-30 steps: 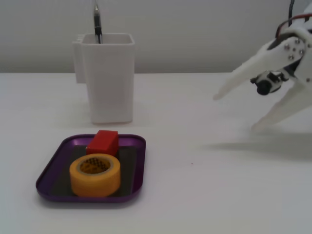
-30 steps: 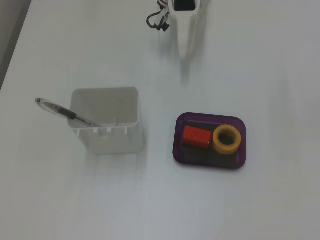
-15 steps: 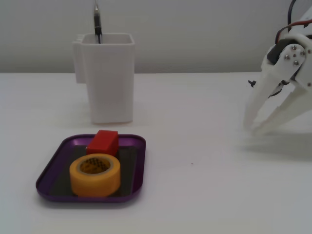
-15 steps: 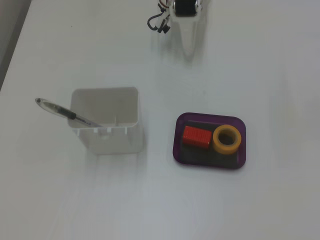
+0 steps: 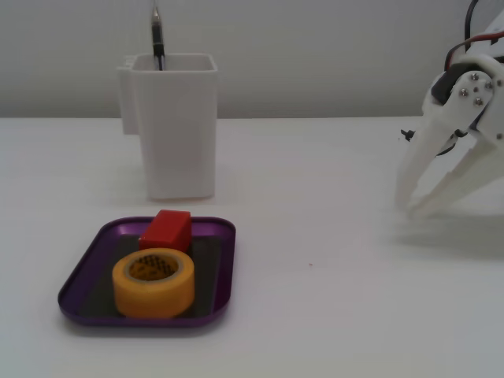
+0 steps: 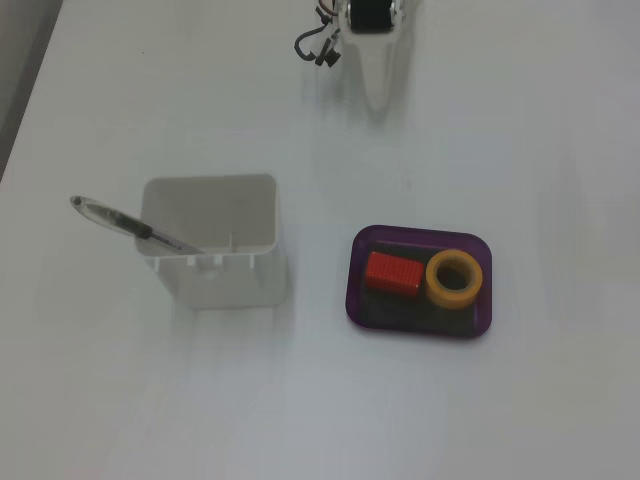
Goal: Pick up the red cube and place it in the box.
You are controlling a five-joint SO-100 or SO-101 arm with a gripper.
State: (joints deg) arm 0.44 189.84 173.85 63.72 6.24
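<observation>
The red cube (image 5: 166, 228) lies on its side inside the purple box (image 5: 226, 268), at the back of its dark floor, touching a yellow tape roll (image 5: 153, 283). In the other fixed view the cube (image 6: 390, 273) is in the left half of the box (image 6: 415, 328). My gripper (image 5: 408, 207) hangs at the far right, well away from the box, white fingers pointing down with their tips together and nothing between them. It also shows at the top edge of the other fixed view (image 6: 376, 100).
A tall white square container (image 5: 177, 134) holding a pen (image 5: 157, 39) stands just behind the box; from above, the container (image 6: 215, 275) is left of the box. The yellow tape roll (image 6: 454, 277) fills the box's other half.
</observation>
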